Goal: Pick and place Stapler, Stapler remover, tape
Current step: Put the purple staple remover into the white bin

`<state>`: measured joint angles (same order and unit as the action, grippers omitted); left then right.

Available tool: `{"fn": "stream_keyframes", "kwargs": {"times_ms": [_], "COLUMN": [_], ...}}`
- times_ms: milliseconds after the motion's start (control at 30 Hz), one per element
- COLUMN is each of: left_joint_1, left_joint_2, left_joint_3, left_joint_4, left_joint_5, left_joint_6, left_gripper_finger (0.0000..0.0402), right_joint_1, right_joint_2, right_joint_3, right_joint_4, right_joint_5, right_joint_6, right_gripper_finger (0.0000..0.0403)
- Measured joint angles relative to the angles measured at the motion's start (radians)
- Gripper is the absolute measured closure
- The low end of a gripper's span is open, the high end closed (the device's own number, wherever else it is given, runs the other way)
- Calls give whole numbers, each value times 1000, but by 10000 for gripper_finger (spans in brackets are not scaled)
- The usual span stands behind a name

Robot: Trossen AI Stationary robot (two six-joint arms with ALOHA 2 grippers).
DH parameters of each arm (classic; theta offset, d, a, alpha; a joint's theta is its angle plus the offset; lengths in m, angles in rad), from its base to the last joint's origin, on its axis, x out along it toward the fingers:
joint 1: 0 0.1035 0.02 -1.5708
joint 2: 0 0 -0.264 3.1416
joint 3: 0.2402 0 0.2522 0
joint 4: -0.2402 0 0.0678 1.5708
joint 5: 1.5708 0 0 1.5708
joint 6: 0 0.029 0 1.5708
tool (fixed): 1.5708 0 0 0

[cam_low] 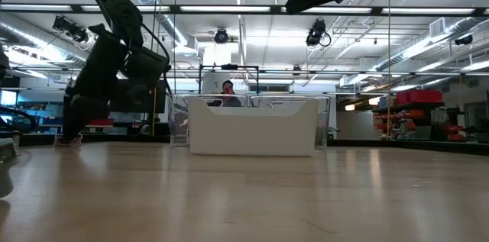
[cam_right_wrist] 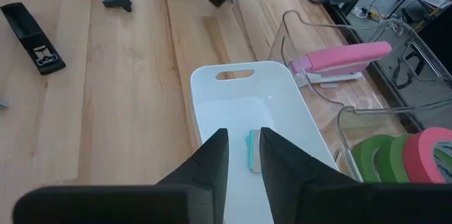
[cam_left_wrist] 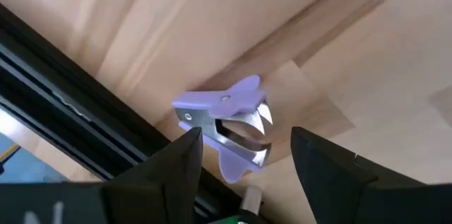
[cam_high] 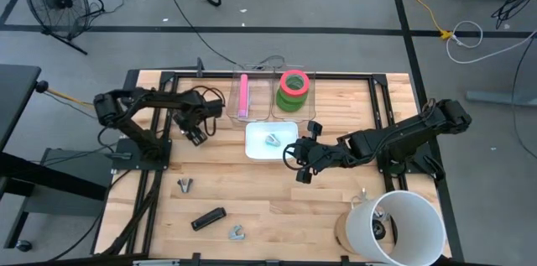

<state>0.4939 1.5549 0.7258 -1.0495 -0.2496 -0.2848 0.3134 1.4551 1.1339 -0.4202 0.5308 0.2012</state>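
Note:
A purple stapler remover (cam_left_wrist: 224,121) lies on the wooden table just past my left gripper (cam_left_wrist: 247,160), which is open with one finger on each side of it. In the high view my left gripper (cam_high: 195,133) hides it. My right gripper (cam_high: 299,163) hovers at the near right corner of a white tray (cam_high: 256,150), its fingers a narrow gap apart (cam_right_wrist: 244,153) and empty. A teal-grey stapler remover (cam_high: 273,140) lies in the tray. A pink stapler (cam_high: 244,96) and the stacked green and pink-red tape rolls (cam_high: 293,90) sit in clear bins at the back. My left gripper's open fingers stand on either side of the purple stapler remover, which lies on the table. One finger (cam_left_wrist: 185,155) overlaps its edge in the wrist view. I cannot tell whether it touches.
A dark stapler remover (cam_high: 185,185), a black stapler (cam_high: 208,218) and a grey remover (cam_high: 237,232) lie near the table's front left. A white bucket (cam_high: 403,228) stands at the front right. A black frame rail (cam_left_wrist: 78,111) runs beside the purple remover.

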Motion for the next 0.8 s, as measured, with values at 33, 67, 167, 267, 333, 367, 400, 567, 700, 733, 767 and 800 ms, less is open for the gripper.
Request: {"fn": "stream_keyframes", "kwargs": {"times_ms": [33,67,167,267,333,367,400,567,700,733,767,800], "left_joint_1": [2,3,3,3,-1,-3,-5,-28,-74,-87,-97,-106], "left_joint_2": [17,34,76,91,93,92,90,93,92,93,92,92], "left_joint_3": [0,0,3,5,8,10,12,19,67,82,99,114], "left_joint_4": [1,3,5,3,1,-5,-19,10,20,19,20,20], "left_joint_5": [5,7,7,-4,-12,-19,-31,-32,4,2,-3,-5], "left_joint_6": [2,3,5,6,6,5,4,0,7,6,6,7], "left_gripper_finger": [181,181,189,227,274,304,336,388,396,397,398,399], "right_joint_1": [0,0,1,0,0,0,0,0,0,0,0,0], "right_joint_2": [0,0,0,0,0,0,0,0,0,0,0,0], "right_joint_3": [0,0,0,0,0,0,0,0,0,0,0,0], "right_joint_4": [0,0,0,1,1,0,1,1,6,10,8,8], "right_joint_5": [0,0,0,0,0,0,0,1,1,0,1,1], "right_joint_6": [0,0,0,0,0,0,0,-1,-4,-3,-3,-4], "right_gripper_finger": [321,321,321,321,321,321,321,321,321,321,321,321]}}
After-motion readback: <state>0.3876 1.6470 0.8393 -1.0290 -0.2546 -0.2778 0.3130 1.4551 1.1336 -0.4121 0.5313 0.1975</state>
